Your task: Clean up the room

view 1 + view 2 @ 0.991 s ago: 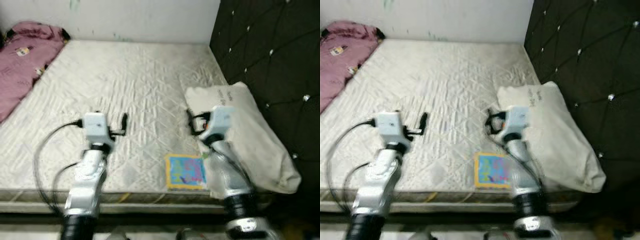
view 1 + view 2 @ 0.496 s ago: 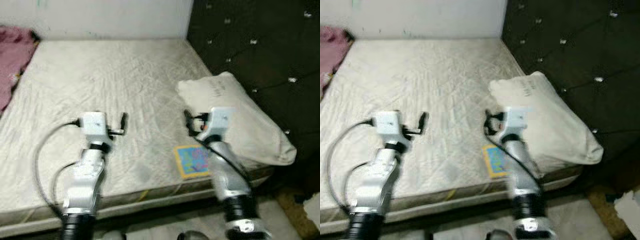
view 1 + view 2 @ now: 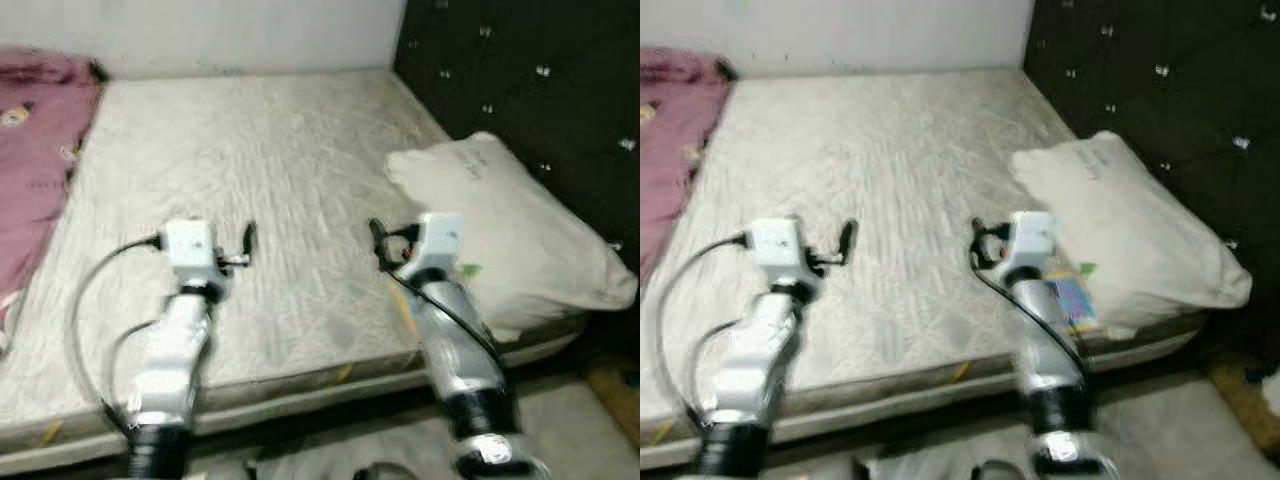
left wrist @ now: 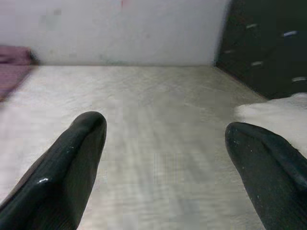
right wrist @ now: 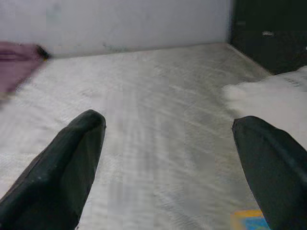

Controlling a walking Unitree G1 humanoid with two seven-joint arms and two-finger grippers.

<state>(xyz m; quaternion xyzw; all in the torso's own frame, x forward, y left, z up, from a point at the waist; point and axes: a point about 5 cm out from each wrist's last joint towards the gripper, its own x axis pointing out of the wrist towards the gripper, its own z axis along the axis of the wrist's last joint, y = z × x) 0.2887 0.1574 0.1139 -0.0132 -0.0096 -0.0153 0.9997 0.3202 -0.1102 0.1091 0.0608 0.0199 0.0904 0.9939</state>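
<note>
A bare quilted mattress lies before me. A pink blanket is bunched along its left side. A white pillow rests at its right side against the headboard. A colourful book lies by the pillow's front, near the mattress edge, partly hidden behind my right arm. My left gripper hovers over the front middle of the mattress, open and holding nothing. My right gripper hovers just left of the pillow, also open and holding nothing. The right wrist view catches the book's corner.
A dark tufted headboard stands along the right side and a pale wall runs behind the bed. The mattress front edge is close below my arms, with floor at the lower right.
The whole picture has swung, so the camera moved: more of the pink blanket shows, and the pillow and book sit further right. Both arms keep their pose with fingers apart.
</note>
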